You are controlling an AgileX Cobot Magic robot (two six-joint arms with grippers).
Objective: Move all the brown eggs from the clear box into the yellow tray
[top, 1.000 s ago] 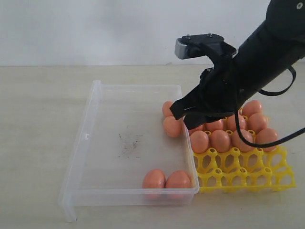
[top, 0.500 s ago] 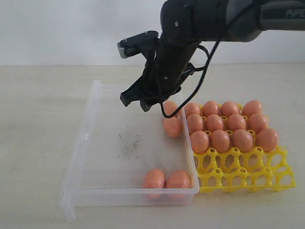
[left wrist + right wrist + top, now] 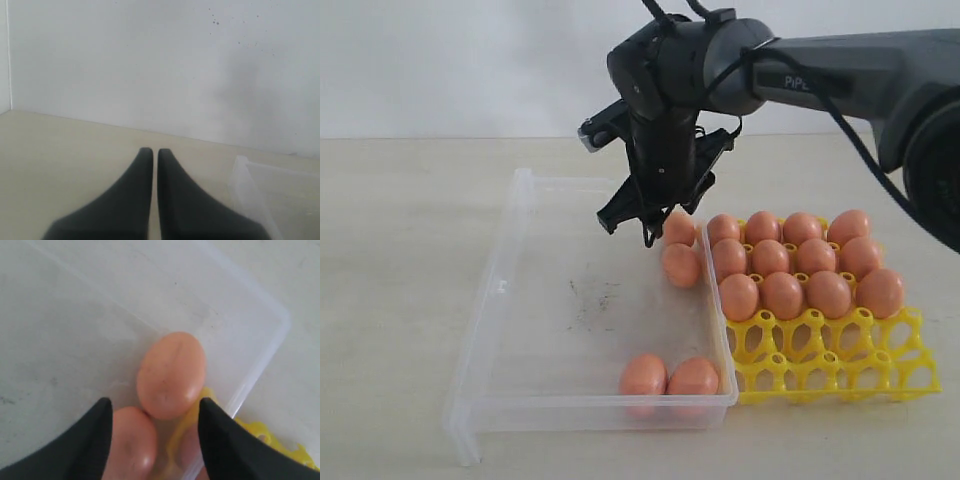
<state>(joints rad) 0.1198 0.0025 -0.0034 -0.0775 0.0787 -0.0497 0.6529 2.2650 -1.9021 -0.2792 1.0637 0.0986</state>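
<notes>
- Gap wide between the two fingers of the right gripper, nothing pinched; hanging over the far right corner of the clear box, just above one of the brown eggs
- In the right wrist view, that egg framed between the dark fingertips and apart from both; a second egg beside it half covered by one finger
- Four brown eggs in the box: two by the far right wall, close enough that contact cannot be told, and two side by side against the near wall, their lower halves blurred by the plastic
- Twelve more seated in the yellow tray, filling its far rows, the cups nearer the camera open
- Tray tight beside the box's right wall, touching or not impossible to tell; its far edge hidden behind the eggs
- Right arm cut off at the exterior view's right edge
- Left gripper seen only in its own wrist view: fingers pressed together but for a thin slit, holding nothing, over the table, with one corner of the box in view and cut off by the frame
- Dark smudges on the box floor, too faint to make out
</notes>
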